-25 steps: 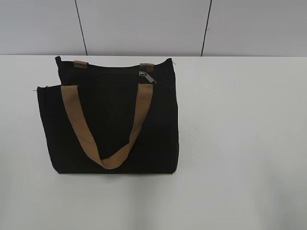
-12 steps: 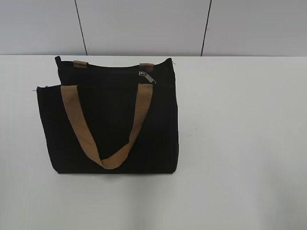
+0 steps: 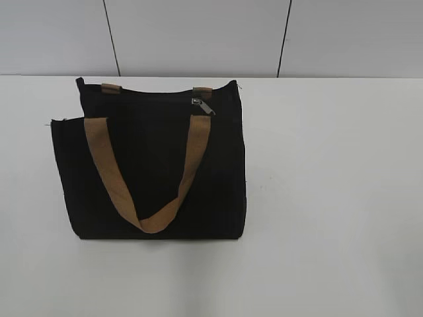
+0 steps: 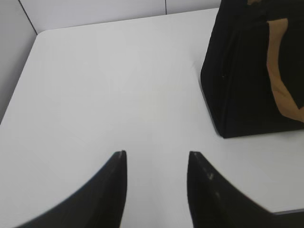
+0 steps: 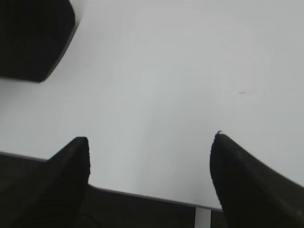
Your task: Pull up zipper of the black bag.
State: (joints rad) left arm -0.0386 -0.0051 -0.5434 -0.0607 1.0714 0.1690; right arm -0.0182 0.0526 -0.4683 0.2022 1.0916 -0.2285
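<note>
The black bag stands upright on the white table, left of middle in the exterior view, with a tan loop handle draped over its front. The small grey zipper pull sits on the zip line near the bag's top edge, toward its right end. Neither gripper shows in the exterior view. In the left wrist view my left gripper is open and empty above bare table, with the bag at the upper right. In the right wrist view my right gripper is open and empty over the table's near edge, with a corner of the bag at the upper left.
The white table stretches to the right of the bag and in front of it. A grey panelled wall stands behind the table's far edge. The table's rounded far left corner shows in the left wrist view.
</note>
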